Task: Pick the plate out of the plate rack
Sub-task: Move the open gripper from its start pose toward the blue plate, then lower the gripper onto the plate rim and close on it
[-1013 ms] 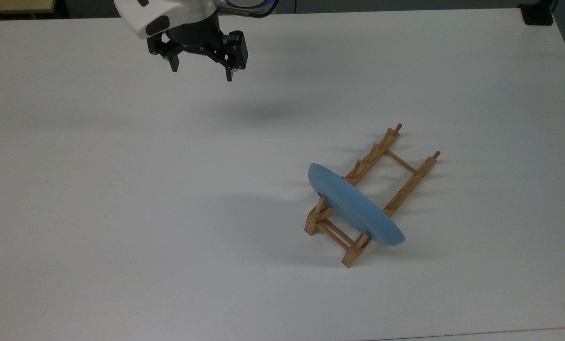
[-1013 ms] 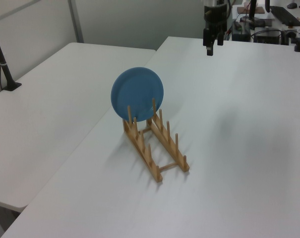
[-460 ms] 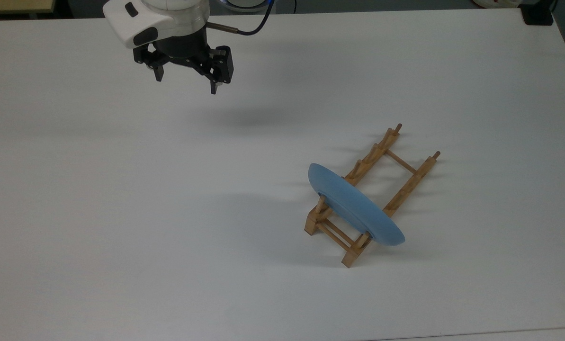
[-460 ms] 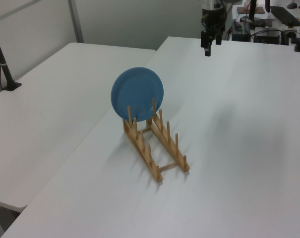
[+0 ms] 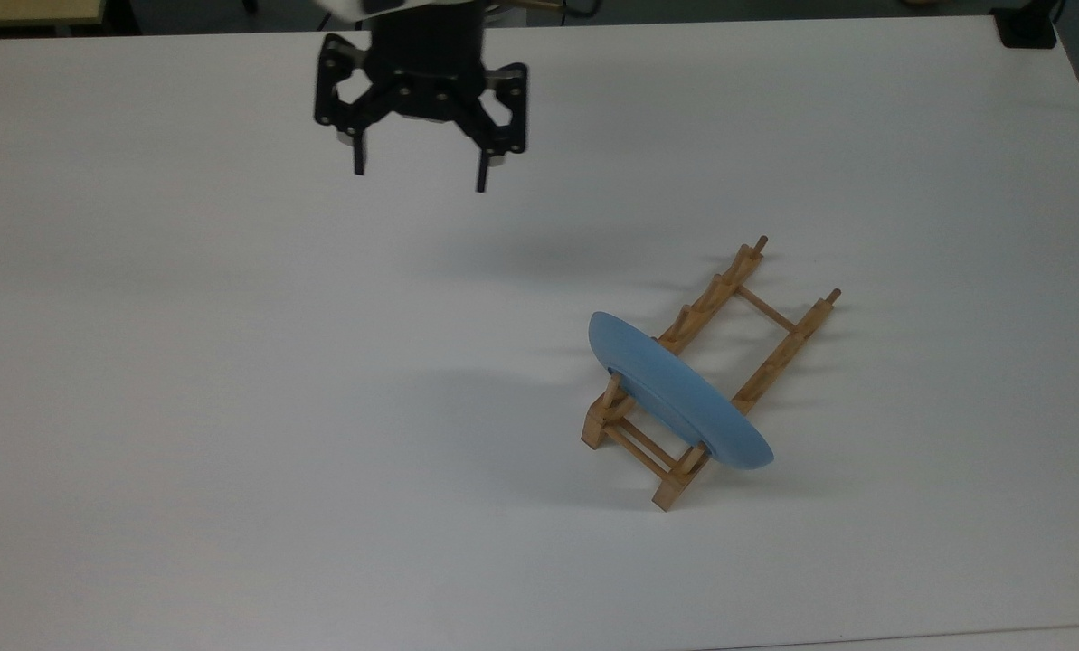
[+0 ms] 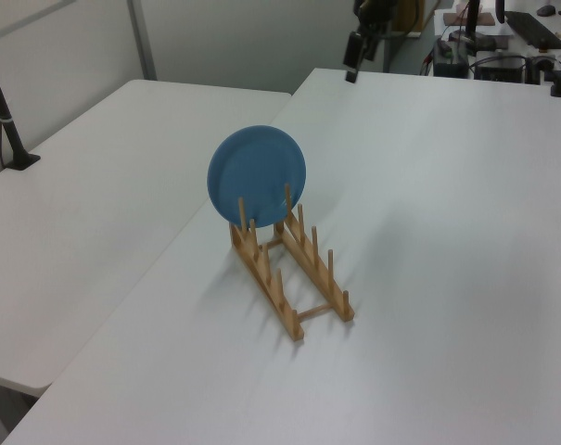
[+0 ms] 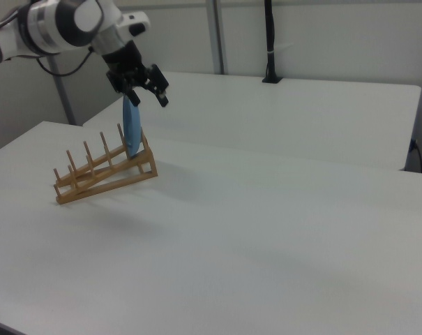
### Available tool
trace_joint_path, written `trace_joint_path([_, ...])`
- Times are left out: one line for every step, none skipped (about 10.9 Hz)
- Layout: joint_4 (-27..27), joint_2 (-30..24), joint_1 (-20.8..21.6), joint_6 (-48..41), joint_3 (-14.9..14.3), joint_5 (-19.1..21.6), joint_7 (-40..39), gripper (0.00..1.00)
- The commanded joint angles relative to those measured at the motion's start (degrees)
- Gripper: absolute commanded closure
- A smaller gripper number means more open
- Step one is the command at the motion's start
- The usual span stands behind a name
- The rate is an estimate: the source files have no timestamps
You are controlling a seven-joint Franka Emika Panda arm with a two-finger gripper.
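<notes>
Top view: gripper (image 5: 420, 179) hangs above the white table (image 5: 186, 407) near the far edge, fingers pointing down and spread wide with nothing between them. The plate (image 5: 679, 392) stands on edge in the plate rack (image 5: 729, 353), well apart from the gripper, toward the top view's lower right. The plate's edge line runs diagonally from upper left to lower right in the top view, crossing the rack's rails; it sits in a slot near the rack's nearer end, with the rest of the pegs free behind it. The finger line runs roughly left-right in the top view, so it does not match the plate's diagonal; my judgement is that a wrist turn is needed before the fingers can straddle the rim. Left view: the plate (image 6: 257, 176) shows its round face, upright and leaning slightly on the pegs of the rack (image 6: 291, 272); the gripper (image 6: 352, 48) is high at the far end of the table, well beyond the plate. Right view: the plate (image 7: 131, 128) is seen edge-on, a thin blue sliver at the tall end of the rack (image 7: 106, 174); the gripper (image 7: 142, 92) overlaps its top in this view, wrist tilted, but the other two views indicate it is far off in depth, not touching.
</notes>
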Motion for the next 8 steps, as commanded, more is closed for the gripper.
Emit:
trace_joint_path([-0.63, 1.29, 4.25, 8.34, -0.41, -5.31, 0.78, 0.00])
trace_joint_path([-0.54, 2.87, 6.00, 12.90, -0.32, -7.23, 0.87, 0.00])
trace_joint_path([-0.54, 4.36, 7.50, 16.86, -0.41, -8.55, 0.95, 0.00])
trace_joint_path([-0.02, 5.94, 8.82, 18.38, -0.50, -10.31, 2.26, 0.00])
trace_joint_path([2.68, 8.05, 10.31, 18.39, -0.41, -13.46, 5.93, 0.04])
trace_joint_path([4.45, 10.59, 11.02, 18.48, -0.41, -16.01, 9.79, 0.04])
trace_joint_path([5.95, 13.05, 12.33, 18.57, -0.50, -18.04, 12.62, 0.04])
trace_joint_path([6.31, 14.38, 12.96, 18.66, -0.50, -20.23, 15.43, 0.04])
